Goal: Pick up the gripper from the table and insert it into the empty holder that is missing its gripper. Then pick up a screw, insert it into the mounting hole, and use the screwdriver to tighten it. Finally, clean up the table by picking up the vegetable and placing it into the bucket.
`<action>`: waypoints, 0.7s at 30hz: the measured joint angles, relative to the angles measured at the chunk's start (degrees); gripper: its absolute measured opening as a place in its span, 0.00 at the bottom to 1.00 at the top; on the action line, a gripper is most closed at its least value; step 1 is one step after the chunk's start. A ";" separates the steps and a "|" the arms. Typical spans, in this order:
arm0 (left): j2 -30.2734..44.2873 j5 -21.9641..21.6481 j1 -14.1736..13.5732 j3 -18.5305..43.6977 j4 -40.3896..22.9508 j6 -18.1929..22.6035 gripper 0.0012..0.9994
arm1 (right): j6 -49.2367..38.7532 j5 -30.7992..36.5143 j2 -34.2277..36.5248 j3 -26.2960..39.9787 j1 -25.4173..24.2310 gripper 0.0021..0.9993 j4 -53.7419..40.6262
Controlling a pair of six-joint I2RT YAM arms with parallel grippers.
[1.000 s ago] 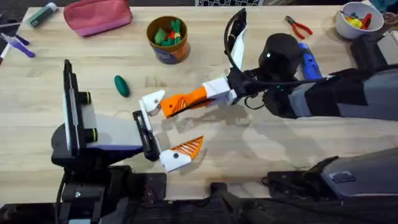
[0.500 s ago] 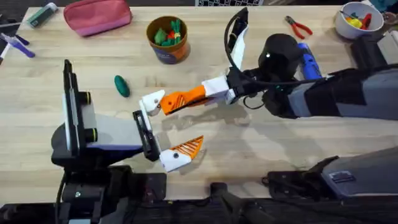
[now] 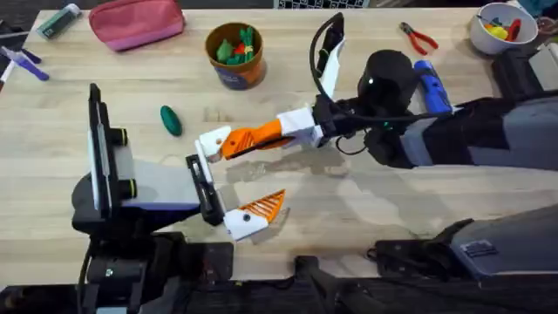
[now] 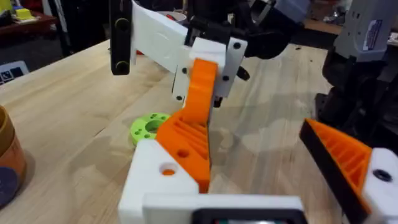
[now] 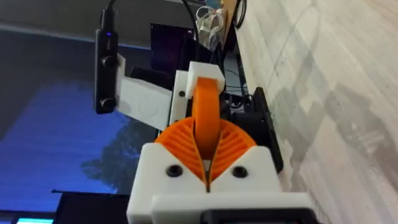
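My right gripper (image 3: 258,136) reaches in from the right, its orange ribbed pads (image 5: 231,144) shut on the small orange gripper (image 5: 206,109). Its far end sits in the white holder (image 3: 212,139), the bare finger of my left gripper (image 3: 237,176), which stands open. Orange shows through the mounting hole (image 4: 168,169) of the holder (image 4: 152,186). The other left finger carries its orange tip (image 4: 339,158). The blue screwdriver (image 3: 433,84) lies partly under the right arm. The dark green vegetable (image 3: 170,120) lies left of centre, and the bucket (image 3: 235,55) stands behind. No screw is in view.
A pink pouch (image 3: 135,22) and pens lie at the back left. Red-handled pliers (image 3: 420,37) and a white bowl (image 3: 499,26) sit at the back right. A bright green ring disc (image 4: 148,126) lies on the table beyond the joined fingers, under the right arm.
My right gripper has shifted slightly left, carrying the orange gripper closer into the holder. The left arm has stayed still.
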 joint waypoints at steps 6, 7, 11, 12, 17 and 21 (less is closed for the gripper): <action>0.00 0.01 0.00 0.00 0.00 0.00 0.99 | 0.04 0.45 0.00 0.00 0.26 0.01 0.02; 0.00 0.02 0.00 0.00 0.00 0.00 0.99 | 0.04 0.64 0.00 0.00 0.41 0.01 0.02; 0.00 0.02 0.00 0.00 0.00 -0.02 0.99 | 0.26 1.88 0.00 0.07 1.12 0.01 -0.07; 0.00 0.04 0.00 0.00 0.00 -0.04 0.99 | 0.26 2.15 0.00 0.14 1.28 0.01 -0.33; 0.02 0.09 0.00 0.00 -0.03 -0.68 0.99 | 0.68 2.92 0.00 0.59 1.90 0.01 -2.23; 0.02 0.20 0.00 0.00 -0.03 -0.87 0.99 | 0.87 3.43 0.00 0.68 2.39 0.01 -2.27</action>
